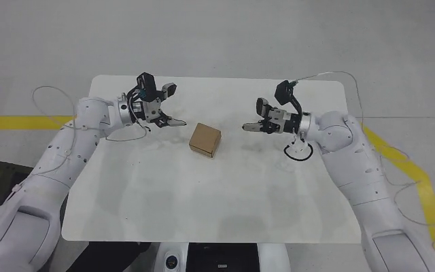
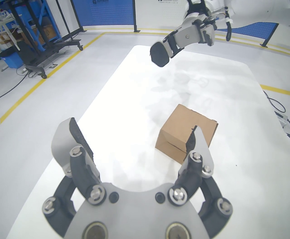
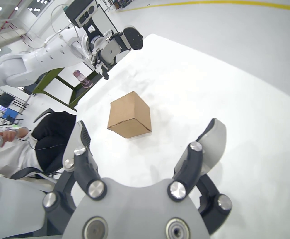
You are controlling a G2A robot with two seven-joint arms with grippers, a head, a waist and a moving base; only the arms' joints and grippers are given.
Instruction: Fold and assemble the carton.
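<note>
Grey floor [image 1: 204,34] w/ yellow tape lines [image 1: 27,122], white table [image 1: 204,204], blue panels [image 2: 108,13] in bg.

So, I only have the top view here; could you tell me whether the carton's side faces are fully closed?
Observer: The left wrist view shows a dark seam running across the carton face turned toward the left gripper.
Operator: Thank you. Is the right gripper holding anything?
Observer: No; its wrist view shows the right gripper open and apart from the carton.
Operator: And the left one, please?
Observer: Also open, and apart from the carton.
</note>
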